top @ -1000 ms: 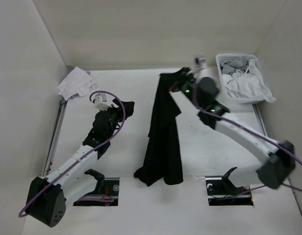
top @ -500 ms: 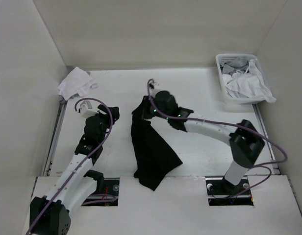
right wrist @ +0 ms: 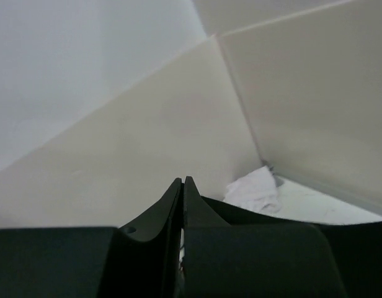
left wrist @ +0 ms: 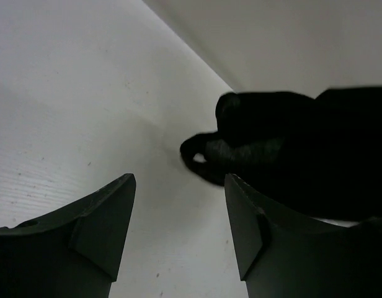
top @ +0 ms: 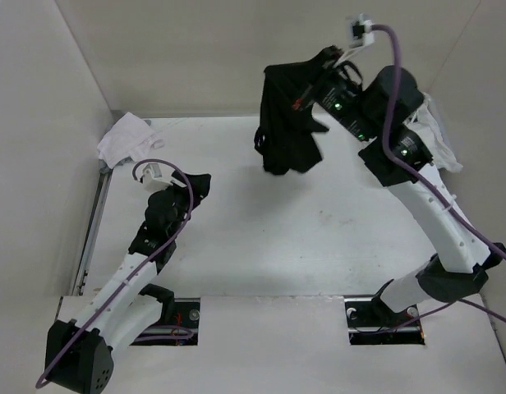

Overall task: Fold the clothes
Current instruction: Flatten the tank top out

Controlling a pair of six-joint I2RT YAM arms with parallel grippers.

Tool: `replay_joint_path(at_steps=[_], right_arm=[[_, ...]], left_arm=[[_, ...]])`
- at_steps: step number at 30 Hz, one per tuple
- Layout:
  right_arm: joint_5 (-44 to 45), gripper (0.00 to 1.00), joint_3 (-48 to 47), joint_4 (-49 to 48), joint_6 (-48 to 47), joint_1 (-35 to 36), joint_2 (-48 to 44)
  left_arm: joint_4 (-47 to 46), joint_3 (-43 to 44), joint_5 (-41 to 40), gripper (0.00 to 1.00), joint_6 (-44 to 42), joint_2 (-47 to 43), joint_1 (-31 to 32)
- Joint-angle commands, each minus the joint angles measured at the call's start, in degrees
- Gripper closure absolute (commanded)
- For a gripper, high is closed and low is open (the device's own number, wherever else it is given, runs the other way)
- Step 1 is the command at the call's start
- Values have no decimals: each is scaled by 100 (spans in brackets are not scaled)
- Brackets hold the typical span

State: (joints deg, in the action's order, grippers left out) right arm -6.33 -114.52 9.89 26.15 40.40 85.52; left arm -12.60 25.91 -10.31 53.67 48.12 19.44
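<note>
The clothes, one black T-shirt (top: 287, 123), hang bunched in the air near the back wall, held up by my right gripper (top: 320, 72), which is shut on their top edge. In the right wrist view the jaws are pressed together (right wrist: 182, 181) with dark fabric (right wrist: 284, 218) trailing below them. My left gripper (top: 199, 182) is low over the table's left half, open and holding nothing. From the left wrist, the open fingers (left wrist: 178, 230) frame bare table, and the black fabric (left wrist: 284, 149) hangs ahead to the right.
A small white cloth bundle (top: 126, 139) lies in the back left corner and also shows as a white bundle (right wrist: 256, 189) in the right wrist view. White and grey garments (top: 440, 141) in the basket sit at the back right, mostly behind the right arm. Walls close in the table.
My right arm has swung up and toward the back wall, lifting the T-shirt off the table, where it lay trailing before. The left arm shifted only slightly and stays open.
</note>
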Motion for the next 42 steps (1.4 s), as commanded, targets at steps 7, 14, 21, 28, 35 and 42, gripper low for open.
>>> replay_joint_path(at_steps=[7, 14, 21, 28, 35, 42], right_arm=[[1498, 95, 2350, 34, 581, 2481, 1037], [1766, 64, 3768, -874, 1481, 3259, 1048], [1514, 86, 5343, -1393, 1174, 1628, -369], [1309, 68, 4914, -1173, 962, 0, 1299], [1151, 52, 4298, -1121, 979, -547, 2215], [1108, 55, 3991, -1041, 1102, -582, 2671]], left_arm=[[547, -94, 108, 42, 73, -1171, -778], [1172, -701, 362, 42, 144, -1270, -1553], [1093, -904, 468, 42, 4, -919, -1527], [479, -720, 591, 42, -277, 731, -1132], [3, -438, 574, 44, -348, 1850, -675], [-444, -412, 740, 55, -348, 2438, -604]])
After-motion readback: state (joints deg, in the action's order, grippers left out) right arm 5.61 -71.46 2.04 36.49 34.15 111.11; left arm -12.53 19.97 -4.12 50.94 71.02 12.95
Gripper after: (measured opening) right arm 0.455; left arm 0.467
